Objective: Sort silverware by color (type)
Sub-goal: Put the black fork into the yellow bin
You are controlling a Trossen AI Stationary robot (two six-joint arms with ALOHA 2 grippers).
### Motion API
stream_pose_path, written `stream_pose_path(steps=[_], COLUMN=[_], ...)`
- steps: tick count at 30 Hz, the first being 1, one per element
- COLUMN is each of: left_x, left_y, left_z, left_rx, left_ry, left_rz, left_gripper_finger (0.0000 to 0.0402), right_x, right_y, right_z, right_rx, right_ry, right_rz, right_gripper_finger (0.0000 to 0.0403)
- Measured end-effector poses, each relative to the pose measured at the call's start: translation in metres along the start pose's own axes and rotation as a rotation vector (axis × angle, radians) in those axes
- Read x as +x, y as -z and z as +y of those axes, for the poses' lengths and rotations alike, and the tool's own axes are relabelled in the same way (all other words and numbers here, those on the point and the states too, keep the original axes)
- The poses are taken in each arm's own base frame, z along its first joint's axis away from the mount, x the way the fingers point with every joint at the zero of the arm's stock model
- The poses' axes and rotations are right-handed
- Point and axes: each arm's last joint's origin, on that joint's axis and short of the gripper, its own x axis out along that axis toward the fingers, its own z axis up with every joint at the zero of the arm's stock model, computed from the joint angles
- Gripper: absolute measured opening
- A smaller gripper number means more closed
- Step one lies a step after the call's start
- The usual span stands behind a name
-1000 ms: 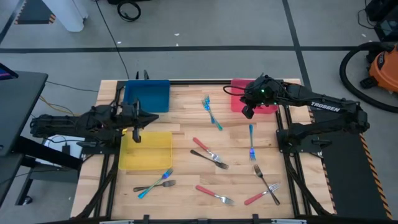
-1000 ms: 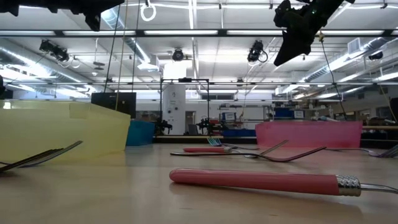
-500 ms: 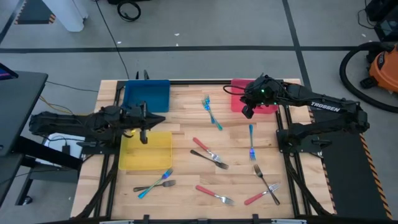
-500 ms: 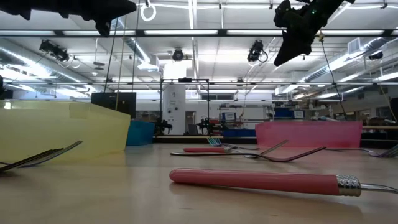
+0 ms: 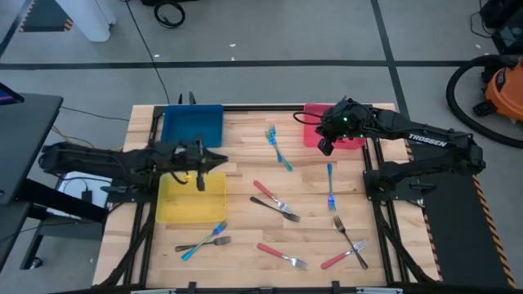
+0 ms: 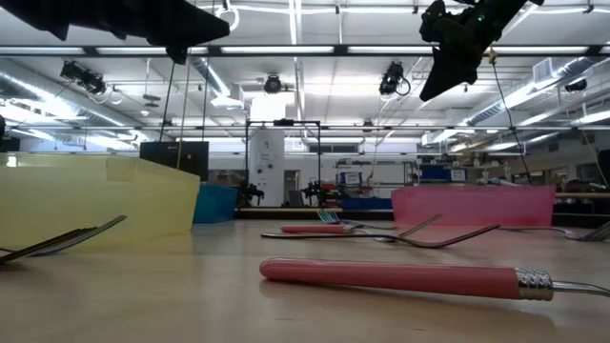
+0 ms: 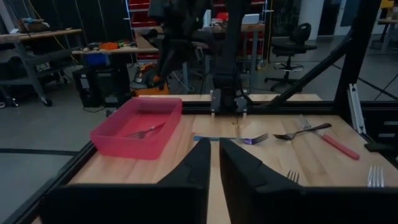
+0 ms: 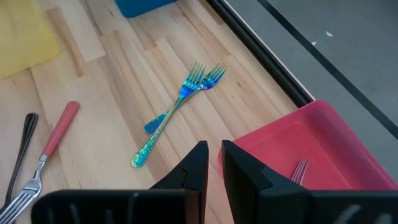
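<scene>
Several forks lie flat on the wooden table: two blue ones crossed (image 5: 278,147) (image 8: 180,102), a single blue one (image 5: 330,186), a red (image 5: 265,191) and a black one (image 5: 274,208) mid-table, a blue-black pair (image 5: 204,239), and more red and black ones near the front (image 5: 347,245). One fork (image 8: 300,168) lies inside the red tray (image 5: 310,114). My left gripper (image 5: 201,160) (image 7: 214,163) hovers shut between the blue tray (image 5: 193,124) and the yellow tray (image 5: 192,200), holding nothing. My right gripper (image 5: 325,145) (image 8: 213,165) hangs slightly open at the red tray's near-left corner, empty.
The blue tray sits at the far left, the yellow tray (image 6: 95,195) in front of it, and the red tray (image 6: 477,205) at the far right. Black frame rails border the table. Bare wood lies between the yellow tray and the middle forks. A red fork handle (image 6: 400,276) lies near the low camera.
My left gripper has travelled steadily toward the table's right, from over the middle of the yellow tray's far edge to near its far-right corner, staying high above the table. The right arm and all forks have kept still.
</scene>
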Motion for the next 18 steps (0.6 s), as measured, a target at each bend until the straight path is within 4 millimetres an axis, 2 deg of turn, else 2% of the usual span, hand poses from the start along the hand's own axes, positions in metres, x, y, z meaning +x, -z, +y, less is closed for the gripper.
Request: stream_pose_path(steps=[12, 18], left_x=[0.036, 0.061], left_y=[0.015, 0.027], left_z=[-0.006, -0.005], left_rx=[-0.004, -0.004], left_ry=[0.035, 0.019], left_rz=[-0.033, 0.030], left_gripper_finger=[0.0136, 0.0153], right_x=[0.000, 0.000], right_y=[0.000, 0.000], right_z=[0.000, 0.000], right_rx=[-0.027, -0.024], right_ry=[0.000, 0.000], right_rz=[0.000, -0.001], right_gripper_finger=[0.0055, 0.0055])
